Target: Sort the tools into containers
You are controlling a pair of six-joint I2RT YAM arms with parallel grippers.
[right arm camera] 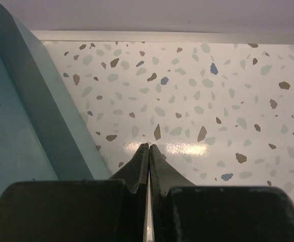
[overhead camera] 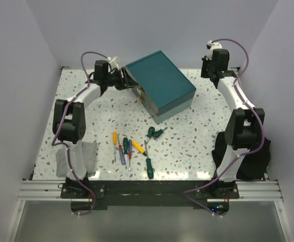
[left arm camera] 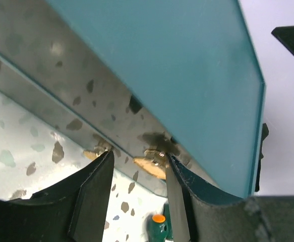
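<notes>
Top view: teal box (overhead camera: pixel 161 83) sits on the far half of the desk (overhead camera: pixel 197 136), about mid-width. It is turned at an angle, with its back corner near the far edge. Its drawer side faces the left edge and the near-left corner. What is in the drawers (overhead camera: pixel 145 103) can't be made out from here. Left tool (overhead camera: pixel 130 81) is right at that face, at its far end. Screwdrivers (overhead camera: pixel 131 147) lie loose in a cluster at the near middle of the desk, well apart from the box. Yellow, red, blue and green handles lie side by side, two green ones sit a bit closer to the box, and one green lies nearest the near edge. Grey cloth (overhead camera: pixel 78 156) is at the near-left corner, by the left arm's base. Right arm (overhead camera: pixel 237 111) runs along the right edge to the far-right corner. Open desk lies between box and right edge, and between box and screwdrivers.

Left wrist: left tool is partway open and gripping nothing. A brass knob (left arm camera: pixel 152 164) on a clear drawer front sits between its fingers, close to the finger (left arm camera: pixel 177 201) on the picture's right, with a gap on the other side. Can't tell if it touches. Second knob (left arm camera: pixel 97 150) is just outside the other finger. The clear front shows only speckle, so its contents can't be told. A green screwdriver (left arm camera: pixel 158 224) with an orange end shows low between the fingers.

Right wrist: right tool (right arm camera: pixel 148 146) is closed tight, tips together, nothing in it, over speckled desk. The box's teal side is just beside it on the left. The desk's far edge meets the wall (right arm camera: pixel 162 15) at the top, with open desk to the right.
</notes>
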